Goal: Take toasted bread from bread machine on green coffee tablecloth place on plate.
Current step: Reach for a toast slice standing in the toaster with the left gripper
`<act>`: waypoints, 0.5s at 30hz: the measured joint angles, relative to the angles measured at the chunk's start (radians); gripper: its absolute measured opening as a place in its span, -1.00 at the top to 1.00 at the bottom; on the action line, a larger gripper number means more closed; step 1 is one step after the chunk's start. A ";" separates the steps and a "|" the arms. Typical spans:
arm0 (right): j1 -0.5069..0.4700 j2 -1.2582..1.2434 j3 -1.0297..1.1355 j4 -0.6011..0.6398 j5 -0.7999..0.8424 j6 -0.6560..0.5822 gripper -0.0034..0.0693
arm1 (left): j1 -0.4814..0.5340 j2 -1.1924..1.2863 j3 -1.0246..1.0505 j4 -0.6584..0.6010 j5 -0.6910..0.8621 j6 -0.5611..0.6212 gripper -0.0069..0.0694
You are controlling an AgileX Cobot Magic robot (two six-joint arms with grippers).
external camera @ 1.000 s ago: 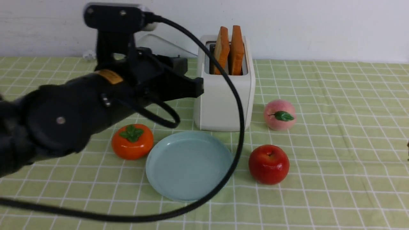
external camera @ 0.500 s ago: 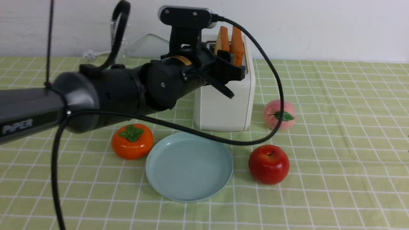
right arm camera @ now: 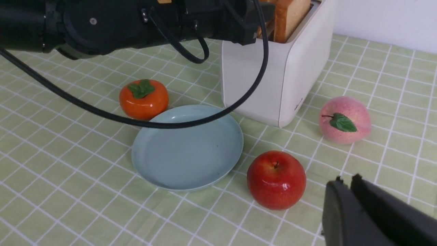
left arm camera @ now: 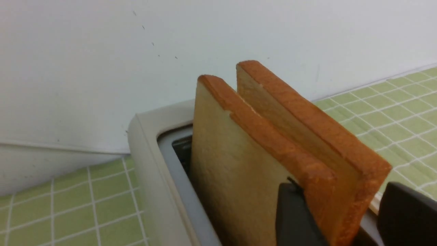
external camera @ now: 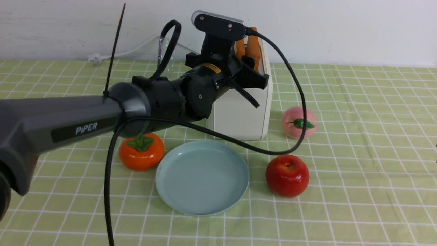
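Two slices of toasted bread (external camera: 253, 44) stand upright in the white bread machine (external camera: 242, 112) at the back of the green coffee tablecloth (external camera: 358, 191). My left gripper (external camera: 253, 70) is open at the top of the machine. In the left wrist view its dark fingers (left arm camera: 293, 212) stand on either side of the near edges of the slices (left arm camera: 239, 160), with a gap on the far side. The pale blue plate (external camera: 201, 177) lies empty in front of the machine. My right gripper (right arm camera: 346, 179) is shut and empty, held high and out of the front view.
An orange persimmon (external camera: 141, 151) sits left of the plate, a red apple (external camera: 287, 175) right of it, and a pink peach (external camera: 299, 122) beside the machine. The left arm's black cable (external camera: 273, 150) hangs over the plate's far rim. A white wall stands behind.
My left arm has swung forward and to the right, down to the bread machine's top, bringing its open fingers around the slices. The right gripper has not moved.
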 joint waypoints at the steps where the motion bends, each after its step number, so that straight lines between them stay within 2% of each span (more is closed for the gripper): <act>1: 0.000 0.000 0.000 0.000 0.000 0.000 0.77 | 0.000 0.000 -0.002 -0.001 -0.017 0.001 -0.01; 7: 0.000 0.000 0.000 0.000 0.000 -0.003 0.76 | 0.000 0.000 -0.002 -0.004 -0.061 0.003 0.08; 15: 0.000 0.000 0.000 0.003 0.000 -0.003 0.76 | 0.000 0.029 -0.003 -0.003 -0.091 0.001 0.09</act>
